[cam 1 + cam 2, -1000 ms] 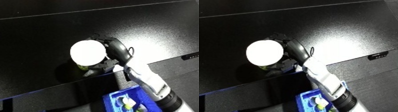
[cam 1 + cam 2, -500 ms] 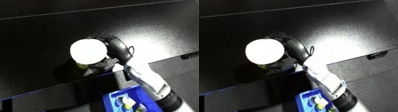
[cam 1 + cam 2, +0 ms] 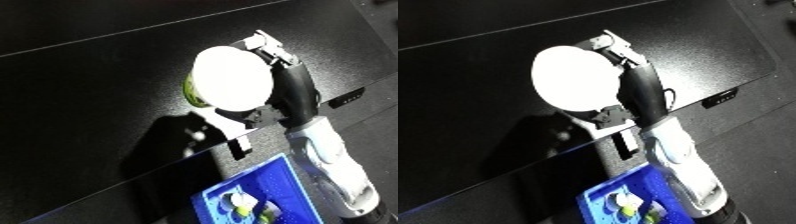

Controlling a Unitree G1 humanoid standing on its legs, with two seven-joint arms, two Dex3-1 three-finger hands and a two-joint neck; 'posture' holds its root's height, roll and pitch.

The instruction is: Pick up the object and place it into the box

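Right robot hand (image 3: pixel 289 82) lifting a white-topped object (image 3: pixel 231 77) over the worktop (image 3: pixel 80 95).
Fingers curl round its side; it could slip before reaching the blue bin (image 3: pixel 289 182).

Dim scene w/ glare; object (image 3: pixel 233 77) blown-out white.

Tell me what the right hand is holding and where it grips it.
The right hand holds a round white object with green print, apparently a paper cup. Its fingers wrap the right side, near the top.
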